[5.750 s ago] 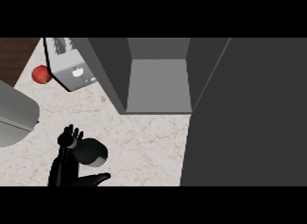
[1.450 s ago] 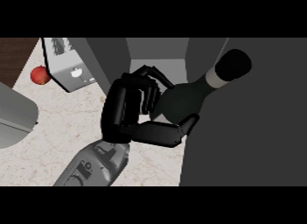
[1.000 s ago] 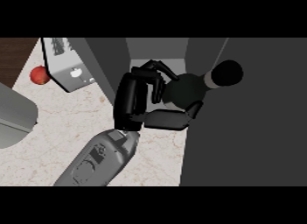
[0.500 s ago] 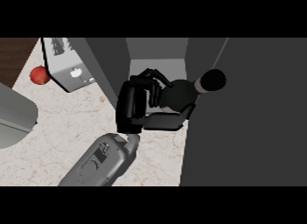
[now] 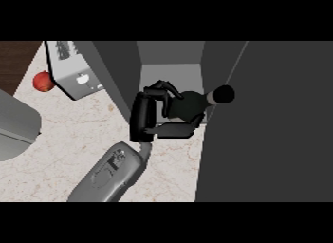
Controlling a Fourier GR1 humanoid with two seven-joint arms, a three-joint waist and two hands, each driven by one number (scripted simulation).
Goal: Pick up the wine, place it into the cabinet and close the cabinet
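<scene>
Because the wine [image 5: 188,105] belongs in the cabinet [image 5: 169,72] just ahead, our left hand [image 5: 141,116] has fingers and thumb curled round its body, neck pointing right.

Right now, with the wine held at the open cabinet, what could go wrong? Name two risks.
1. The wine, in the left hand, has its top close to the cabinet door; a push inward could knock it against the door's edge.
2. It seems to lean; let go so, it may topple on the cabinet's shelf.
</scene>
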